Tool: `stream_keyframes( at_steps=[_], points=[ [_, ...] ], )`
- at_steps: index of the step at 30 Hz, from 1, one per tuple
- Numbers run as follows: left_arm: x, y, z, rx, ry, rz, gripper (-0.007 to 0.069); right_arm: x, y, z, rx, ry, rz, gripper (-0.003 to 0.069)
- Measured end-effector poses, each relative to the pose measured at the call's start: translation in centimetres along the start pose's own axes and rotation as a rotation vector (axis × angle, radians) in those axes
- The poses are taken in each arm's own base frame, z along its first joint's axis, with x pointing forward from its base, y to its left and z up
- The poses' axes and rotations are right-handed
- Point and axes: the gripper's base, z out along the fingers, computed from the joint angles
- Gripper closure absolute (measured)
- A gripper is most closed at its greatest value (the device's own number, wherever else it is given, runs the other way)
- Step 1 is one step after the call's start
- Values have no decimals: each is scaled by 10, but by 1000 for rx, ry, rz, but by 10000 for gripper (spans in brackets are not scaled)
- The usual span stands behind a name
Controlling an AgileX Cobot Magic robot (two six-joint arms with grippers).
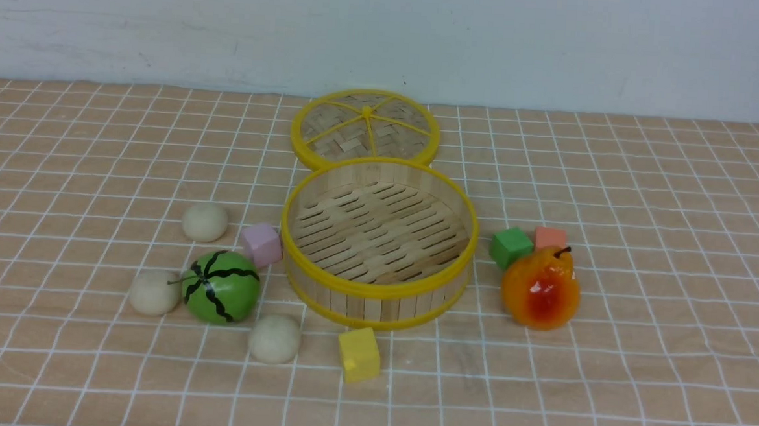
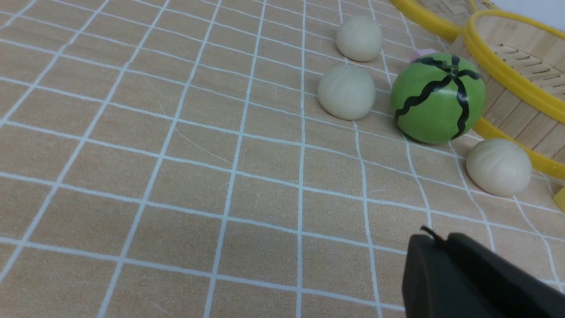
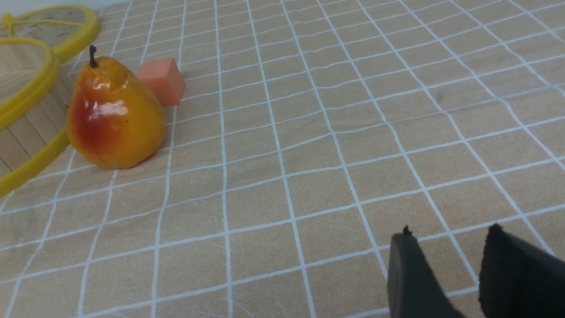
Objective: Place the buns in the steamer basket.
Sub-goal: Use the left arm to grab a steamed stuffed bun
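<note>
Three cream-white buns lie on the checked cloth left of the steamer basket (image 1: 378, 239): a far one (image 1: 205, 222), a left one (image 1: 154, 292) and a near one (image 1: 274, 338). The left wrist view shows the same buns at far (image 2: 359, 39), middle (image 2: 347, 92) and near the basket rim (image 2: 499, 167). The basket (image 2: 512, 66) is empty. My left gripper (image 2: 441, 240) is shut, holding nothing, hovering over bare cloth short of the buns. My right gripper (image 3: 450, 234) is open and empty, over bare cloth away from the basket (image 3: 31, 97). Neither arm shows in the front view.
A green striped watermelon ball (image 1: 221, 287) sits between the buns. A pink cube (image 1: 262, 244) and a yellow cube (image 1: 359, 355) lie by the basket. The woven lid (image 1: 364, 129) lies behind it. A pear (image 1: 540, 288), green cube (image 1: 511, 247) and orange cube (image 1: 550, 237) stand to the right.
</note>
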Motion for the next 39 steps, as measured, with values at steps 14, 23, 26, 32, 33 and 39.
stream_keyframes(
  at_steps=[14,23,26,32,33,39],
  points=[
    [-16,-6,-2,52,-179,101,586,0,0,0,0,0,0,418],
    [-50,-26,-18,333,-521,-157,575,0,0,0,0,0,0,418],
    [-93,-40,-37,387,-595,-206,572,0,0,0,0,0,0,418],
    [-191,-65,-60,288,-547,-229,567,0,0,0,0,0,0,418],
    [-203,-67,-57,239,-493,-237,567,0,0,0,0,0,0,418],
    [-214,-61,-9,-91,-67,-187,560,0,0,0,0,0,0,418]
  ],
)
